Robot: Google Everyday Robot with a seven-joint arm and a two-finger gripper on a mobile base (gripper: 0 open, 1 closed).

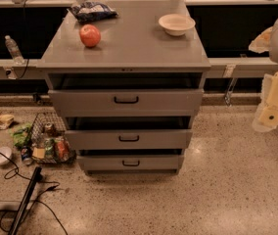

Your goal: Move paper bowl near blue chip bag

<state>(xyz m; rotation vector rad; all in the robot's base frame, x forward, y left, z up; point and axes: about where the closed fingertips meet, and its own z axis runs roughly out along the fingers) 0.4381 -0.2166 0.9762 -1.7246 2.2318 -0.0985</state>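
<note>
The paper bowl (176,24), cream-white and shallow, sits upright at the back right corner of the grey cabinet top (129,48). The blue chip bag (93,11), dark and wrinkled, lies at the back left corner. A red apple (90,35) stands in front of the bag. My gripper (271,114) hangs at the right edge of the view, beside the cabinet and higher than its top, well apart from the bowl and holding nothing that I can see.
The cabinet's three drawers (126,101) stand slightly pulled out. On the floor at left are a wire basket (50,143) of cans and snacks, a green snack packet (21,134), a small white bowl (1,156) and cables (31,195). A water bottle (12,48) lies on the ledge.
</note>
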